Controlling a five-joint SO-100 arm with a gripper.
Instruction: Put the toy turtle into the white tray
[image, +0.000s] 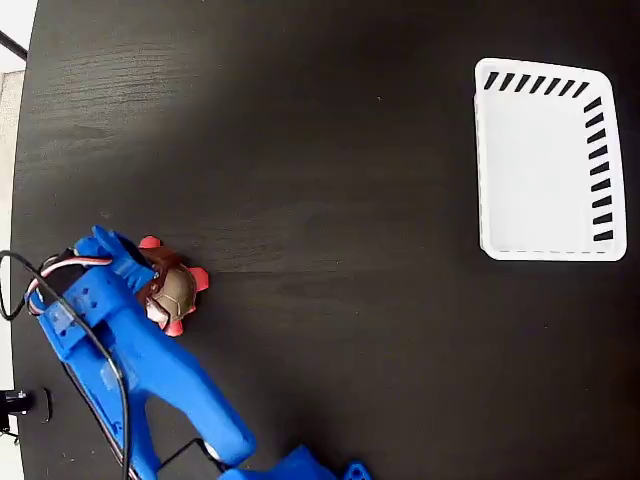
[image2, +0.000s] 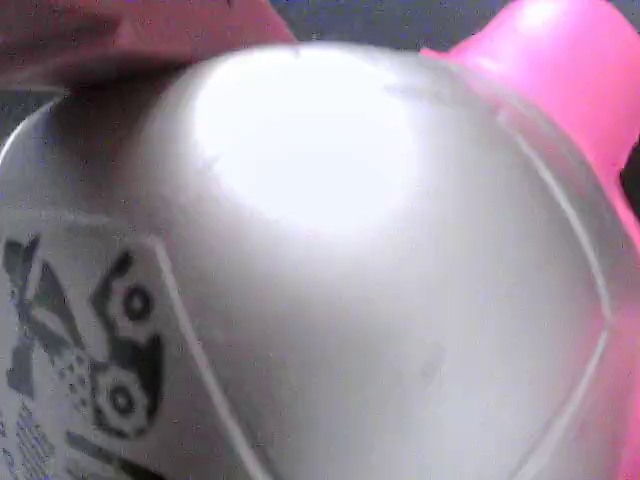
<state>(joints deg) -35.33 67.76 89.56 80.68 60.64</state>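
At table's lower left, pincer (image: 150, 283) over toy turtle (image: 176, 290), opening hidden.

Bright blue blocky plastic arm (image: 150, 370) (black and red-white cables (image: 60, 268) alongside)

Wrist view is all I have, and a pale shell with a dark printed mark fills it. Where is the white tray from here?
Observer: In the fixed view the white tray sits at the upper right of the dark table, far from the toy turtle at lower left.
Operator: Anything in the tray?
Observer: It looks empty.
Operator: Is my gripper on the turtle?
Observer: The gripper is right at the turtle, covering part of it; I cannot tell whether it has closed.
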